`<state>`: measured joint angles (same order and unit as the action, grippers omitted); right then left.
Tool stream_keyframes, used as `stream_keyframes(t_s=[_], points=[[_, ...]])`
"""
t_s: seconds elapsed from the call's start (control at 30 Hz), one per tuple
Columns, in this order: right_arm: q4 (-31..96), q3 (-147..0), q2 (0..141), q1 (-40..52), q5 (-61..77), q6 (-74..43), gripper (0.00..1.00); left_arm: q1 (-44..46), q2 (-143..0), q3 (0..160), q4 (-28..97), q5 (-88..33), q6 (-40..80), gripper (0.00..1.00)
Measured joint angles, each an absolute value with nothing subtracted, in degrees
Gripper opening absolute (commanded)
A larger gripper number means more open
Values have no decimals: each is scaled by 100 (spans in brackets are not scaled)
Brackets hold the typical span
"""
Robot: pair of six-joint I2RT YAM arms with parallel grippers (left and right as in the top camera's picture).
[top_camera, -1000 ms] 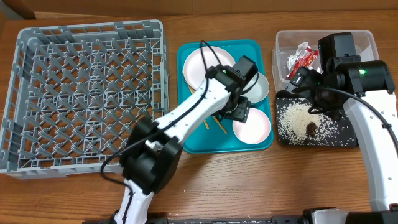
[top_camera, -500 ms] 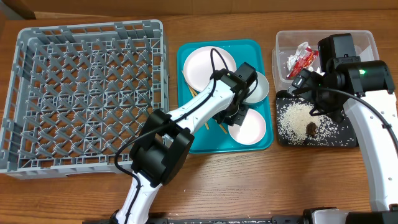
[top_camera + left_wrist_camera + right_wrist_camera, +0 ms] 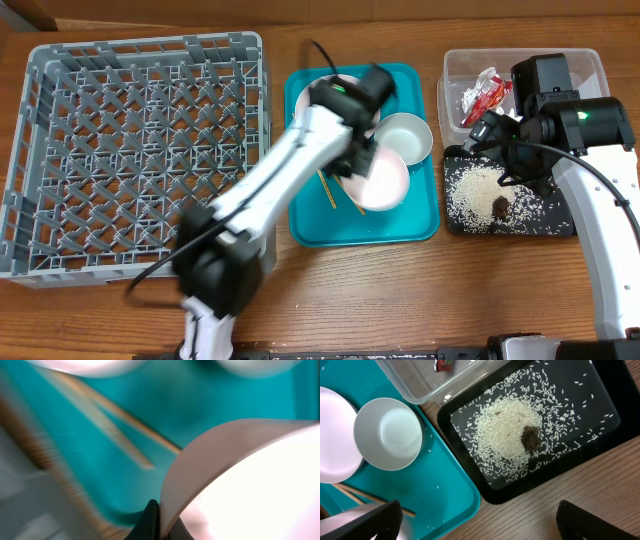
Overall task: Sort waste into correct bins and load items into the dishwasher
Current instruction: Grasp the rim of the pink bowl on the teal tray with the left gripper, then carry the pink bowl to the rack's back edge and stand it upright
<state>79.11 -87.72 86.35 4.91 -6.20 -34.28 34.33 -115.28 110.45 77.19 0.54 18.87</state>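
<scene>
Leftmost, at nine o'clock on the worktop (image 3: 400,275), sits the grey rack (image 3: 140,150). Toward centre, the left end effector (image 3: 352,165) is clamped on the rim of a bowl (image 3: 380,182) over the teal tray (image 3: 420,225), chopsticks (image 3: 328,190) beside it; a plate (image 3: 312,105) and second bowl (image 3: 405,138) lie at twelve o'clock. Rightward, the right end effector (image 3: 479,525) hangs with its fingers (image 3: 600,521) apart above the black tray (image 3: 555,228), which holds rice (image 3: 475,190) and a brown lump (image 3: 499,206). A red wrapper (image 3: 483,92) lies in the clear tub (image 3: 590,65).
</scene>
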Motion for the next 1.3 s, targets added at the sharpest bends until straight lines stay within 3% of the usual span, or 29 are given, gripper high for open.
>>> stream_keyframes(t_s=[0.13,0.3,0.5,0.73,0.93,1.3], points=[[7911,-8772,8635,491,-624,-3426,100,2652,-10390,11233,7605,799,2001,4],[7907,-8772,8635,491,-620,-3424,100,1920,-9751,11343,6914,2799,2147,4],[7915,-8772,8635,491,-622,-3428,100,1861,-10287,11323,5887,5428,2193,4],[7907,-8772,8635,491,-624,-3426,100,1861,-11395,11306,5697,7588,2185,4],[7913,-8772,8635,491,-622,-3424,100,1865,-12221,11268,5693,8364,2049,4],[7909,-8772,8635,491,-624,-3428,100,1951,-12575,11242,5688,8440,2528,4]])
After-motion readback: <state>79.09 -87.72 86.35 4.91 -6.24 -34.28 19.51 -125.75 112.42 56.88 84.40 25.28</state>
